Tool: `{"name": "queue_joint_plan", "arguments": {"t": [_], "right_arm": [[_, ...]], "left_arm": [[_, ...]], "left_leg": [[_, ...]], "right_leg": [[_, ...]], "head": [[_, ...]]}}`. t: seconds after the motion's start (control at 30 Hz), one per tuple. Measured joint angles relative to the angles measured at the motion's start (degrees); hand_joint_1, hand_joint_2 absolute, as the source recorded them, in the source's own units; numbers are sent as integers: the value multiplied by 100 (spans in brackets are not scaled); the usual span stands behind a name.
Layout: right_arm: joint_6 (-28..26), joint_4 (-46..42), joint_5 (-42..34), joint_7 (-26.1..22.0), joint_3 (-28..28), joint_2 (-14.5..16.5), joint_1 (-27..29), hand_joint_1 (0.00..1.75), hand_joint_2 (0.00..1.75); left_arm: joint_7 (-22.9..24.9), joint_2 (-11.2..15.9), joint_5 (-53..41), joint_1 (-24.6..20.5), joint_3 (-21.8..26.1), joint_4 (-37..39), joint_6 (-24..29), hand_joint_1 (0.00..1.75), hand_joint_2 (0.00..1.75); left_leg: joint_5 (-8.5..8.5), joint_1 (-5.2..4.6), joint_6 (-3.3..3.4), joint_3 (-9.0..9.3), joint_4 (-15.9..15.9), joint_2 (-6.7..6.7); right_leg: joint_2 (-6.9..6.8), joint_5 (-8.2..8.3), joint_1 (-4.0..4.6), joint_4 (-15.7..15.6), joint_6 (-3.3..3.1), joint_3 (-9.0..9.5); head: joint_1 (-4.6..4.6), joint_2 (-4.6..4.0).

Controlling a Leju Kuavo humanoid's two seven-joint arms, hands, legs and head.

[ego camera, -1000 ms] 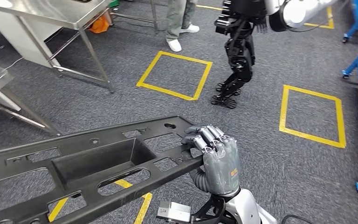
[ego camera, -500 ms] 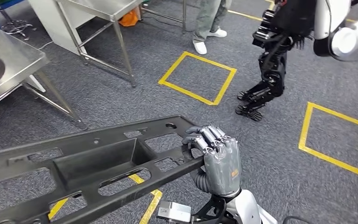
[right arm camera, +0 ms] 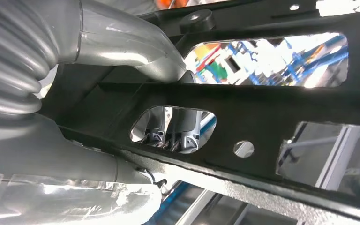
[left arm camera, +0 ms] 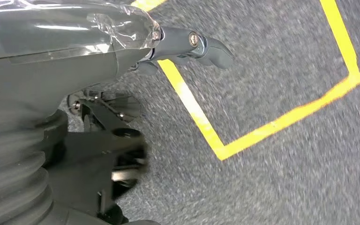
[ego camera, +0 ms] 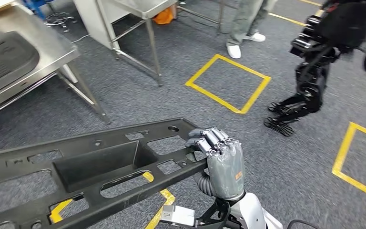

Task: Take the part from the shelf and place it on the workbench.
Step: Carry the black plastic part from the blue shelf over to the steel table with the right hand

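Note:
The part (ego camera: 90,167) is a long black plastic frame with cut-outs and a deep middle pocket, held level across the lower head view. My right hand (ego camera: 221,160) grips its right end, fingers curled over the top edge. From the right wrist view the fingers (right arm camera: 178,131) show through a slot in the part (right arm camera: 286,108). My left hand (left arm camera: 51,51) hangs over the carpet with one finger (left arm camera: 206,44) stretched out and nothing in it. The steel workbench (ego camera: 52,47) stands at the upper left.
A dark grey moulded panel (ego camera: 5,57) lies on the workbench. A second steel table (ego camera: 138,7) stands behind it. A person's legs (ego camera: 248,24) and another black robot (ego camera: 314,71) stand ahead on the right. Yellow tape squares (ego camera: 228,81) mark the grey carpet.
The camera has turned left: the tables, the person and the other robot slide right and the workbench comes into view. My right hand keeps the same grip on the part.

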Motion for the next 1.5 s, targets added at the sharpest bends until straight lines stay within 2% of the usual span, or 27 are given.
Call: {"name": "queue_joint_plan", "arguments": {"t": [0.03, 0.07, 0.13, 0.2, 0.23, 0.3, 0.33, 0.4, 0.47, 0.53, 0.57, 0.6, 0.63, 0.7, 0.77, 0.83, 0.9, 0.97, 1.03, 1.07, 1.1, 1.2, 1.27, 1.33, 1.37, 1.43, 1.5], "right_arm": [[0, 0, -1, 0, 0, 1, 1, 175, 175], [0, 0, -1, 0, 1, 0, 1, 175, 175], [-2, 0, -4, 0, 0, 1, 0, 175, 175], [-6, 0, -11, -1, 0, 2, -3, 175, 175], [-8, 0, -14, -2, 0, 2, -3, 175, 175], [-9, 0, -20, -5, -1, 2, -4, 175, 175], [-9, 1, -22, -6, -1, 1, -7, 175, 175], [-12, 1, -27, -8, -3, 0, -11, 175, 175], [-16, 3, -31, -11, -6, -1, 0, 175, 175], [-18, 10, -41, -15, -8, -2, 17, 175, 175], [-20, 14, -45, -19, -8, -2, 21, 175, 175], [-21, 17, -49, -24, -8, -2, 22, 175, 175], [-21, 17, -50, -28, -8, -1, 22, 175, 175], [-20, 20, -55, -37, -9, 0, 19, 175, 175], [-16, 22, -61, -46, -10, 1, 14, 175, 175], [-13, 22, -64, -52, -10, 3, 1, 175, 175], [-9, 22, -66, -54, -10, 15, -14, 175, 175], [-5, 22, -66, -57, -10, 28, -17, 175, 175], [-3, 23, -66, -65, -10, 32, -16, 175, 175], [-2, 24, -66, -69, -10, 32, -16, 175, 175], [-2, 24, -67, -74, -10, 32, -16, 175, 175], [-2, 24, -68, -81, -10, 32, -21, 175, 175], [-2, 24, -68, -85, -10, 33, -31, 175, 175], [-2, 24, -68, -85, -10, 35, -47, 175, 175], [-2, 25, -68, -85, -10, 36, -57, 175, 175], [-5, 28, -68, -85, -10, 37, -74, 175, 175], [-7, 35, -68, -84, -10, 36, -72, 175, 175]], "left_arm": [[0, 0, 1, 10, 0, 0, 0, 0, 175], [0, 0, 1, 20, 0, 0, 0, 0, 175], [0, 0, 2, 27, 0, 0, 0, 0, 175], [4, 0, 1, 21, 0, 0, -3, 0, 175], [7, 0, 1, 21, 0, 0, -4, 0, 175], [11, 3, 1, 23, 0, 0, -7, 0, 175], [12, 5, 1, 23, 0, 0, -7, 0, 175], [13, 7, 1, 6, 2, 0, -7, 0, 175], [15, 6, -3, -8, 3, 0, -7, 0, 175], [18, 5, -20, -5, 2, 0, -4, 0, 175], [19, 5, -31, -3, 2, 0, -2, 0, 175], [20, 6, -41, -2, 2, 0, 1, 0, 175], [20, 6, -47, -2, 2, 0, 4, 0, 175], [19, 5, -50, -8, 2, 0, 19, 0, 175], [17, 6, -49, -3, 2, 0, 41, 0, 175], [17, 8, -48, 12, 2, 0, 73, 0, 175], [14, 11, -50, 7, 2, 0, 116, 0, 175], [11, 13, -54, -6, 2, 0, 150, 0, 175], [11, 13, -45, 4, 2, 0, 167, 0, 175], [11, 13, -31, 15, 2, 0, 172, 0, 175], [11, 13, -15, 23, 2, 0, 175, 0, 175], [-1, 13, 9, 21, 2, 0, 183, 0, 175], [-37, 13, 12, 21, 2, 0, 176, 0, 175], [-85, 13, 13, 29, 2, 0, 171, 0, 175], [-106, 12, 12, 28, 2, -1, 172, 0, 175], [-126, 10, 11, 12, 3, -1, 173, 0, 175], [-134, 9, 9, 1, 4, -1, 171, 0, 175]], "left_leg": [[-8, 12, -6, -95, 160, 24], [89, 20, -5, -85, 111, 40], [486, 16, 25, 234, -586, 165], [725, -42, 94, 527, -1226, 380], [742, -74, 129, 576, -1356, 443], [730, -104, 188, 581, -1389, 371], [737, -92, 216, 605, -1424, 321], [759, -57, 290, 665, -1498, 210], [759, -45, 343, 692, -1520, 97], [749, -49, 358, 700, -1513, -40], [743, -50, 357, 709, -1507, -118], [732, -46, 350, 722, -1494, -199], [713, -39, 334, 732, -1473, -278], [670, -34, 279, 711, -1403, -412], [661, -23, 213, 660, -1368, -517], [661, -3, 149, 642, -1363, -573], [530, -18, 85, 565, -1153, -360], [219, -16, 29, 271, -530, -68], [11, 19, -6, -60, 94, 20], [52, 32, -13, -108, 162, 36], [198, 39, -12, -38, -2, 55], [702, -5, 58, 480, -1099, 305], [732, -61, 128, 584, -1362, 389], [739, -62, 190, 598, -1401, 285], [746, -48, 227, 629, -1440, 235], [770, -12, 300, 696, -1518, 137], [765, -19, 340, 714, -1529, 32]], "right_leg": [[-76, -16, 5, 0, -1, 11], [-147, -33, 7, 1, 5, 26], [-272, -76, 8, -1, 28, 83], [-369, -122, 27, -4, 70, 134], [-409, -138, 34, -11, 94, 152], [-484, -162, 36, -40, 145, 198], [-456, -193, 27, -30, 174, 226], [-223, -376, 8, 236, 211, 149], [36, -702, 1, 925, 221, -200], [98, -840, 4, 1511, 237, -560], [108, -741, 3, 1530, 240, -617], [128, -533, -2, 1319, 238, -565], [190, -274, -12, 944, 236, -431], [417, 17, -37, 288, 228, -182], [526, 18, -32, 90, 200, -112], [417, 29, -23, 48, 137, -88], [277, 35, -37, 7, 69, -45], [120, 16, -32, -7, 24, -13], [-36, -13, -19, -6, 10, 6], [-107, -29, -17, -5, 14, 19], [-171, -46, -16, -5, 22, 40], [-339, -116, -5, -13, 77, 136], [-419, -148, 12, -34, 127, 182], [-482, -175, 13, -68, 189, 239], [-439, -218, 8, -44, 215, 263], [-196, -447, -4, 309, 239, 147], [40, -767, -2, 1044, 240, -231]], "head": [[-2, 0], [-3, 0], [-4, 0], [-3, 0], [-2, 0], [-2, 0], [2, 0], [12, 0], [38, 0], [59, 0], [62, 0], [64, 0], [68, 0], [74, 0], [75, 0], [72, 0], [34, 0], [-10, 0], [-18, 0], [-19, 0], [-19, 0], [-18, 0], [-15, 0], [-16, 0], [-10, 0], [12, 0], [46, 0]]}}
